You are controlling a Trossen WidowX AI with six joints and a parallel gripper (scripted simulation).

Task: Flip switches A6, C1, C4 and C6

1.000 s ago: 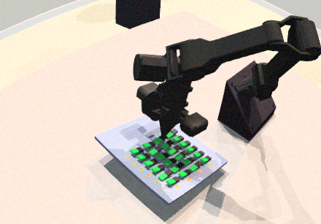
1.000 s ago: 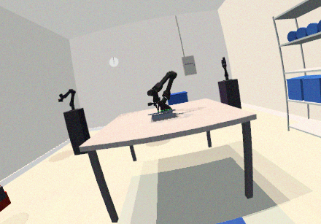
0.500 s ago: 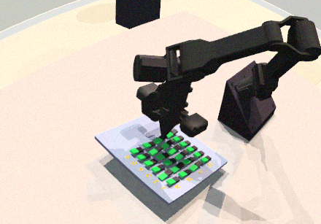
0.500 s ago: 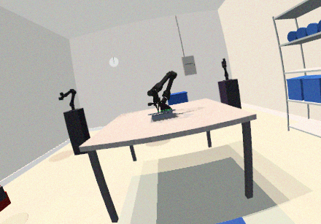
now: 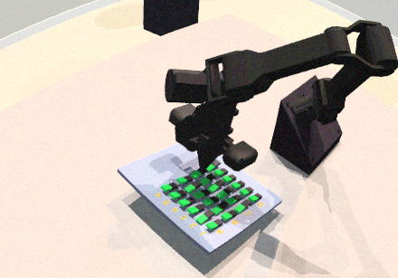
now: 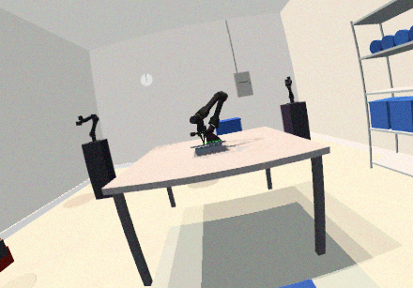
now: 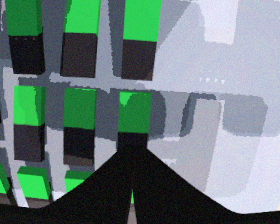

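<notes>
I read the wrist view first, nearest point outward. The gripper (image 7: pixel 131 187) is clenched with nothing between its fingers; the two fingers meet in a single dark wedge that serves as the pressing tip. That tip sits directly over the dark end of one rocker switch (image 7: pixel 135 112) in the right-hand column of the wrist view, in the row closest to the camera there. I cannot tell from these views whether tip and switch are touching or just apart.

The switch's long axis runs straight away from the wrist camera: dark end toward the tip, green end beyond it. I judge the coming move to be a short downward press along the tip's own line, with no sideways correction needed.

Farther out lies the next switch (image 7: pixel 140 35) in the same column, then bare grey panel to the right.

In the top view the gripper (image 5: pixel 205 165) stands at the top corner of the switch panel (image 5: pixel 149 174), so the remaining targets lie farther across the grid. The printed labels are too small for me to confirm the cell.
</notes>
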